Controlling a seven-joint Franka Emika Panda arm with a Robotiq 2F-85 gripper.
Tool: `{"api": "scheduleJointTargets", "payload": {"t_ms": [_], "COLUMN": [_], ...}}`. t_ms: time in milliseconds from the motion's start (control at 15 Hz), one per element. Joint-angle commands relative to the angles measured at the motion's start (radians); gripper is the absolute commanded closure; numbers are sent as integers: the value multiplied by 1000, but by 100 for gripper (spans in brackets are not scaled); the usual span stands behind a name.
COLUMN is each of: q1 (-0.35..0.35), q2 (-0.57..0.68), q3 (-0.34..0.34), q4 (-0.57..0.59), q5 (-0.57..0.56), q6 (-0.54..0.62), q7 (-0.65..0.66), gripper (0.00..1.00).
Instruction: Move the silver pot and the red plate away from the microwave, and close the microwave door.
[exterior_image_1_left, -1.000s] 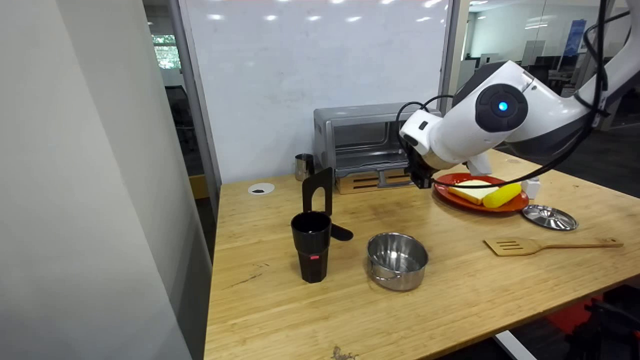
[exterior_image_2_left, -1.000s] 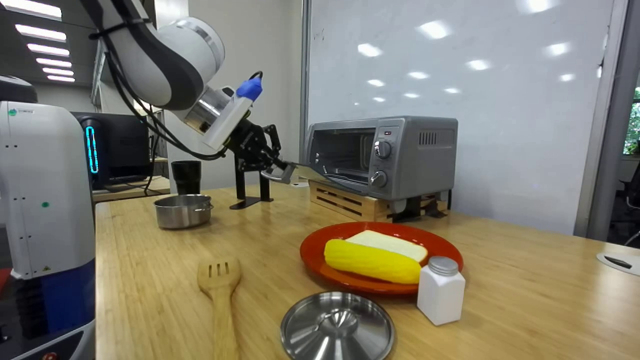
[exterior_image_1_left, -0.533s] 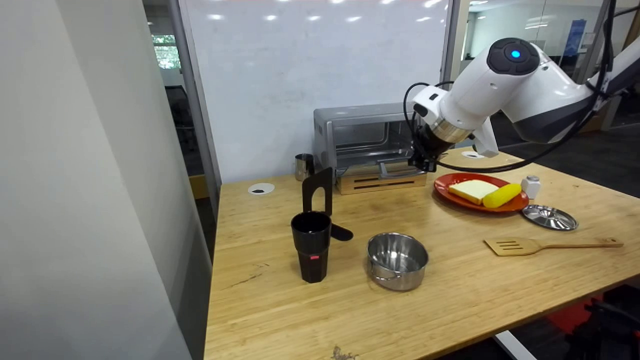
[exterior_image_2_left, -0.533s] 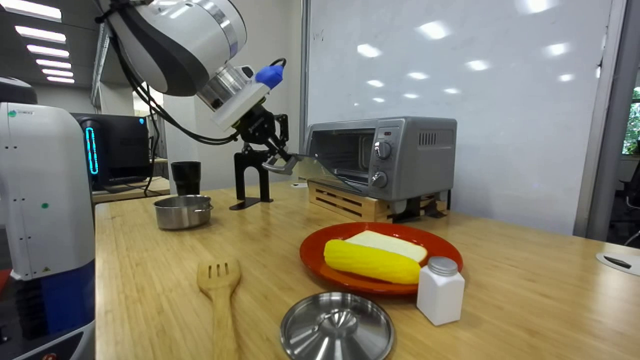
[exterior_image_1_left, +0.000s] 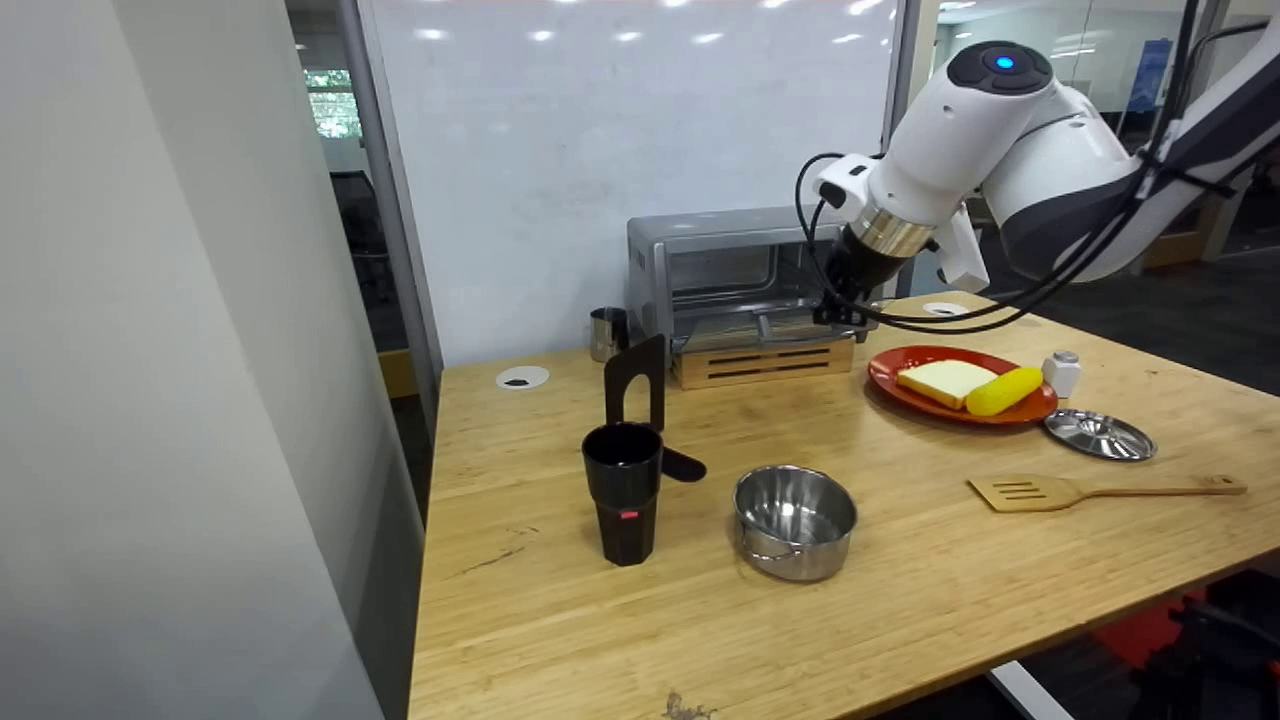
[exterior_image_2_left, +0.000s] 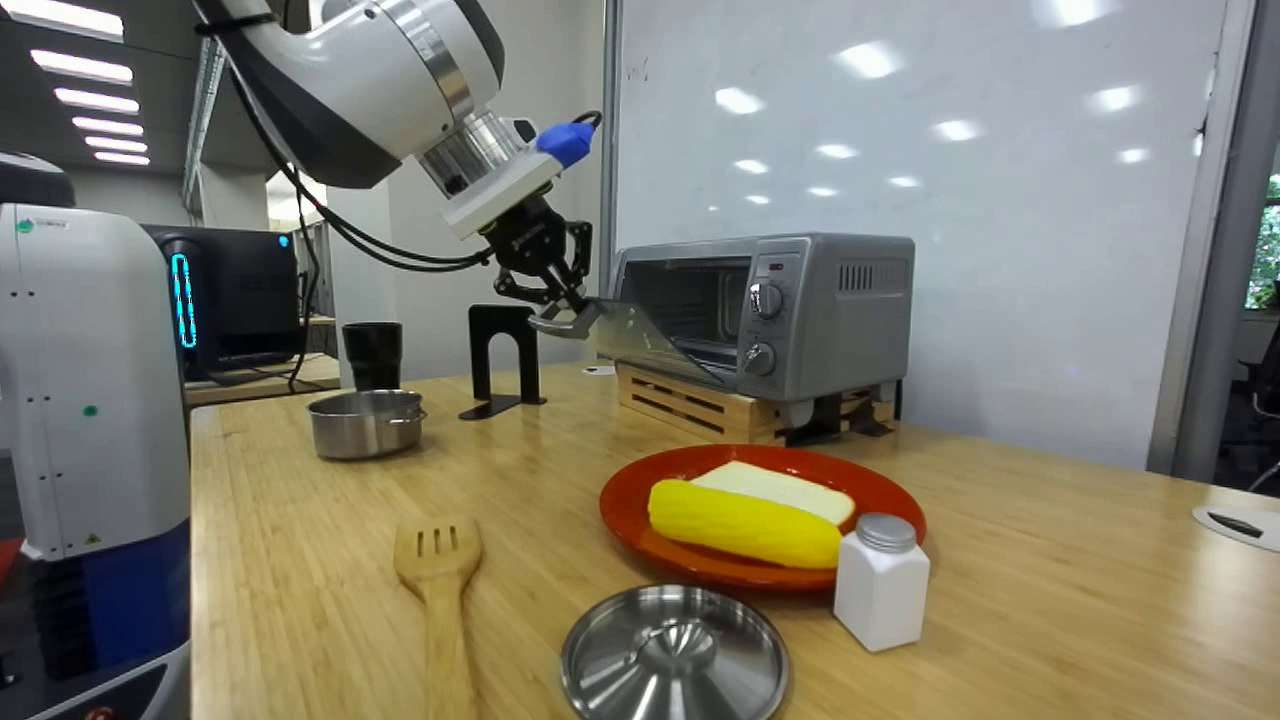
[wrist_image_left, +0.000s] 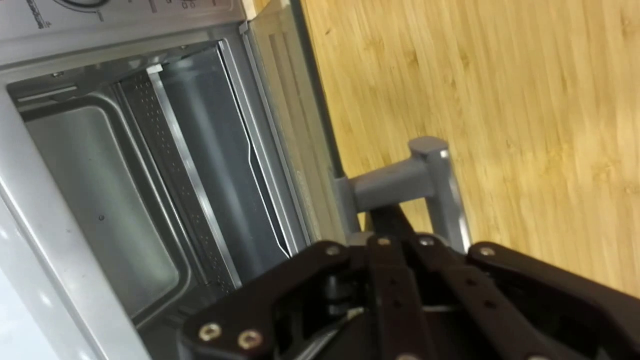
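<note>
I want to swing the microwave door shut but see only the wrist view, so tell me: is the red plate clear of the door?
Observer: Yes; in both exterior views the red plate lies on the table, apart from the microwave door.
Operator: And where is the silver pot?
Observer: The silver pot stands near the black cup, away from the microwave.
Operator: If I shift the red plate later, is there anything I might knock over?
Observer: Possibly the white shaker, which stands upright right beside it.
</note>
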Motion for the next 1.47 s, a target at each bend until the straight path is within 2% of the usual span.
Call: {"api": "scheduleJointTargets", "payload": {"t_ms": [0,867,1400], "q1": [-12,-20,-29], "q2": [17,57,147], "q3": [-6,-6,-4], "q4": [45,242,428], "q5": [158,617,774], "q6": [-43,-245,-420], "q7": [-173,-615,-753], "gripper": [100,100,100]}}
